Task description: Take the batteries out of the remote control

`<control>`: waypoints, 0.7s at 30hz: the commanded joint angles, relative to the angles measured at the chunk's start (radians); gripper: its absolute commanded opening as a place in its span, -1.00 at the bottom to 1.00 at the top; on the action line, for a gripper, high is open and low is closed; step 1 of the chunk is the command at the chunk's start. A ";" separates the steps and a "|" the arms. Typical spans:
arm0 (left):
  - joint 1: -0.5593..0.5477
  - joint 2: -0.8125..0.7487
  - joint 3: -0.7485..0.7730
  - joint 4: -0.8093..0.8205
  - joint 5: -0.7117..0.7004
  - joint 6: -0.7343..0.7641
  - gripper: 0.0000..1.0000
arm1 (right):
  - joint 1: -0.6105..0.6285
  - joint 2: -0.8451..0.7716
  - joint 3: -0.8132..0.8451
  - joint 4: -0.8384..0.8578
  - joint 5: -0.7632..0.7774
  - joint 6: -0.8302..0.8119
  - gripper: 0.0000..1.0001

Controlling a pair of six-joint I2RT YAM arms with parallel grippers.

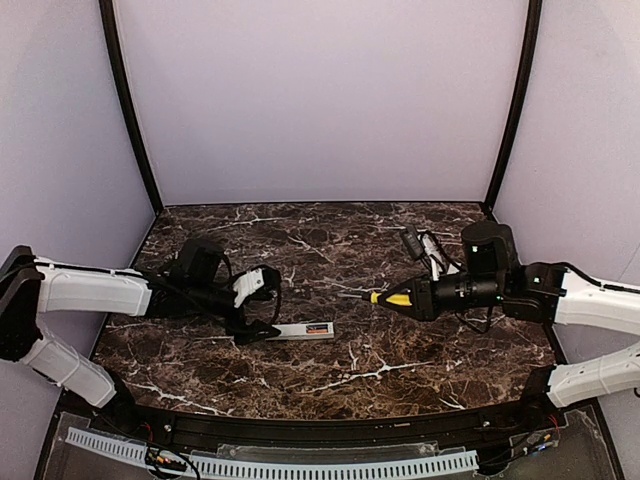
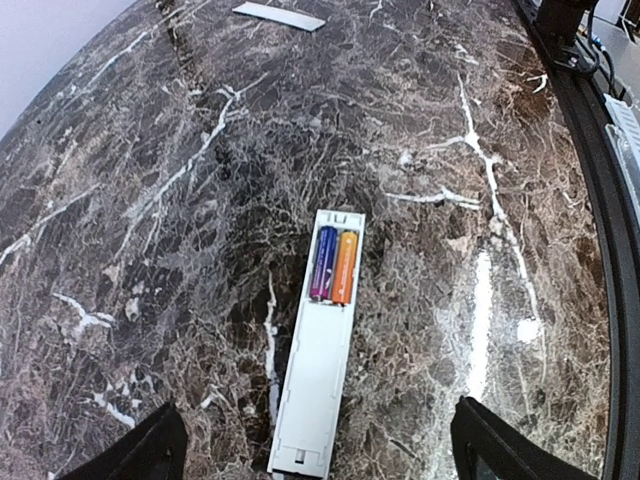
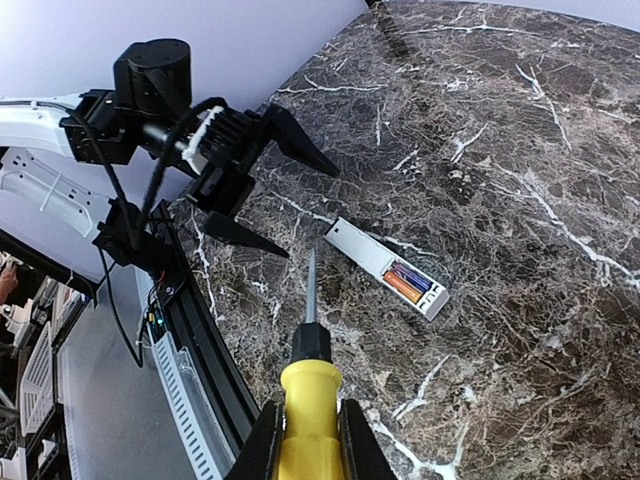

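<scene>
- Right wrist view: the right gripper (image 3: 310, 452) is closed firmly on the yellow handle of the screwdriver (image 3: 310, 395). The shaft points forward, its tip in the air short of the remote control (image 3: 365, 250).
- The left gripper (image 3: 305, 212) stands spread wide and holds nothing. In the left wrist view its dark fingers (image 2: 135, 452) sit either side of the remote's plain end without touching it.
- The remote lies flat on the marble table (image 1: 330, 385), near the left arm, with the battery recess facing up.
- The batteries (image 2: 334, 265) are seated side by side at the end of the remote farthest from the left gripper. One is orange, the other purple-blue. Both look fully seated.
- A flat pale cover strip (image 2: 278, 15) lies well apart on the table, so I judge the recess is already uncovered.
- Step in hand, as I judge it: bring the screwdriver tip to the cells and lever them out.
- To do it well, I would first close the left jaws across the remote's plain end, because the slim body will likely skate on polished marble.
- I would then set the tip under one end of the orange cell and lift gently.
- Risk: a hard pry could flick a cell off the table. I cannot tell from these views which end carries the spring.
</scene>
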 commanded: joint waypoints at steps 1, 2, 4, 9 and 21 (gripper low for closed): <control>0.005 0.094 -0.007 0.079 0.021 0.035 0.85 | -0.010 -0.052 -0.025 0.000 -0.014 -0.002 -1.00; 0.005 0.106 -0.004 0.095 0.021 0.038 0.85 | -0.010 -0.066 -0.033 -0.001 -0.016 0.005 -1.00; 0.006 0.146 0.001 0.121 0.032 0.036 0.85 | -0.011 -0.094 -0.049 -0.005 -0.015 0.017 -1.00; 0.006 0.252 0.038 0.122 0.038 0.062 0.80 | -0.011 -0.155 -0.077 -0.034 0.004 0.040 -1.00; -0.006 0.388 0.098 0.146 0.048 0.113 0.35 | -0.011 -0.186 -0.059 -0.094 0.031 0.037 -1.00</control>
